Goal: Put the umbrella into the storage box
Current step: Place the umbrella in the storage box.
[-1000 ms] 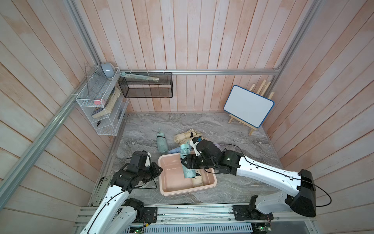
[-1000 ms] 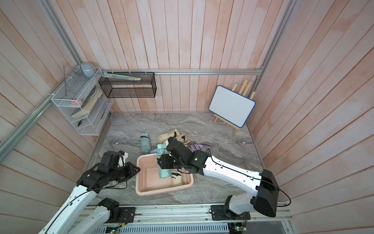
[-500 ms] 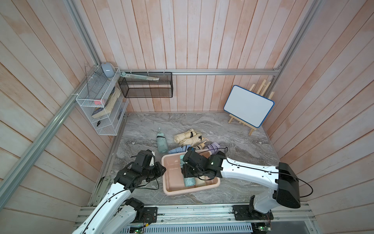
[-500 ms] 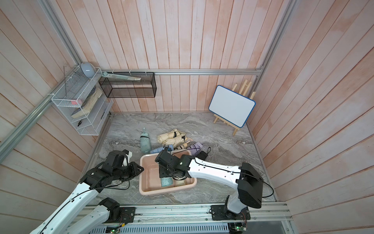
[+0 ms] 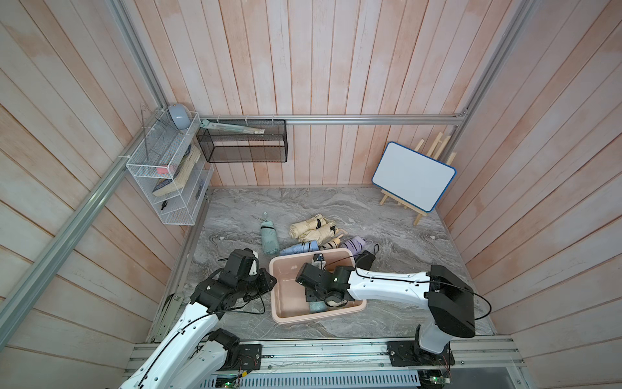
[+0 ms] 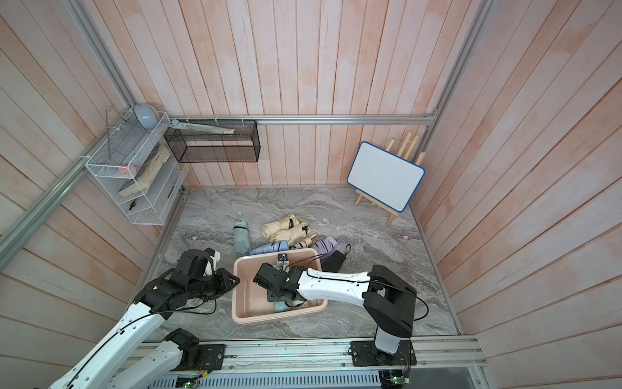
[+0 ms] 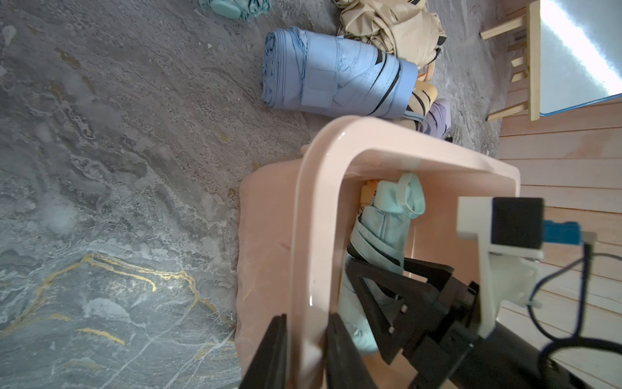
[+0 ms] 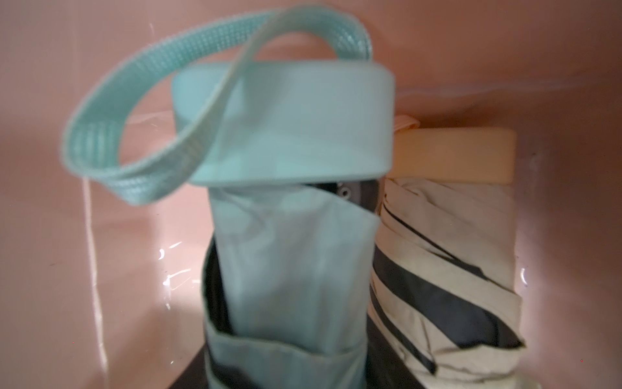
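The pale pink storage box stands at the table's near edge. My left gripper is shut on its left rim, one finger inside and one outside. My right gripper reaches down into the box, shut on a folded mint umbrella. The umbrella's handle and wrist strap point at the box wall. A cream umbrella with black stripes lies in the box right beside it.
Behind the box lie several folded umbrellas: mint, cream, blue, lavender and black. A whiteboard on an easel stands back right. A white wire rack and a black mesh basket hang on the walls.
My right arm has folded in and brought the mint umbrella down from above the box into it. The left gripper has shifted slightly right along with the box's rim.
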Controlling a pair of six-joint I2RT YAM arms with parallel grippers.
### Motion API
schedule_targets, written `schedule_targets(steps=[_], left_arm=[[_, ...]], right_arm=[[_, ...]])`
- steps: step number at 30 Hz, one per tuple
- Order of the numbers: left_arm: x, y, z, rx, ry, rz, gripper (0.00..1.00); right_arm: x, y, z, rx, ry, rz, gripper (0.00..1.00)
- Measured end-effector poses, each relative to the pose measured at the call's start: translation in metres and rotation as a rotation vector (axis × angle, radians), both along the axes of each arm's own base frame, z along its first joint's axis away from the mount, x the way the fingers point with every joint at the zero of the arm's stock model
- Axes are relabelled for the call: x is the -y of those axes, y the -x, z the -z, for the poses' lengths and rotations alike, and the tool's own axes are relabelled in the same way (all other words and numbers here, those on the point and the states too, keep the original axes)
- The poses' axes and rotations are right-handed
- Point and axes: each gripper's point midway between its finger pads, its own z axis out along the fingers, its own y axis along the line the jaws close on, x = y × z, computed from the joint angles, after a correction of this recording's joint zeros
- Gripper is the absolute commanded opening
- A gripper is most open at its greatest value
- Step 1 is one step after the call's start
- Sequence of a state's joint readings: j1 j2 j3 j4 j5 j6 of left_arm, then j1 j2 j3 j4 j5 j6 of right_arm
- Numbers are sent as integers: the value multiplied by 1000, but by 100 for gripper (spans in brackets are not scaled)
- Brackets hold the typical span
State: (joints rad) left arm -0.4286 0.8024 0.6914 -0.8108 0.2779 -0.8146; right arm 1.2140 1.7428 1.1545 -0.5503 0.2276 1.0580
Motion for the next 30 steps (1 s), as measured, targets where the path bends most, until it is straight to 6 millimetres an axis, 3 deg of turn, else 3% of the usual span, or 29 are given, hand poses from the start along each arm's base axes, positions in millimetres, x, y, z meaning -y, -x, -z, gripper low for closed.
schedule_targets(steps=[4, 11, 17, 20, 24, 30], left_arm=[[1, -1, 0, 3, 0, 1, 23], [0, -2, 0, 6, -4, -2, 24], [-3, -1, 2, -1, -21, -9, 42], [-5, 0, 4, -7, -30, -12, 55], [-7, 0, 5, -7, -43, -20, 69], [-9, -1, 5, 2, -52, -24, 73]], right_arm=[[2, -1, 16, -3, 40, 3, 55], [4, -2, 25, 2, 68, 18, 79], [2, -4, 13, 21, 34, 21, 86], [0, -4, -5, 38, -15, 20, 86], [-4, -6, -44, 83, -108, 8, 87], [3, -12, -122, 192, -267, 3, 85]])
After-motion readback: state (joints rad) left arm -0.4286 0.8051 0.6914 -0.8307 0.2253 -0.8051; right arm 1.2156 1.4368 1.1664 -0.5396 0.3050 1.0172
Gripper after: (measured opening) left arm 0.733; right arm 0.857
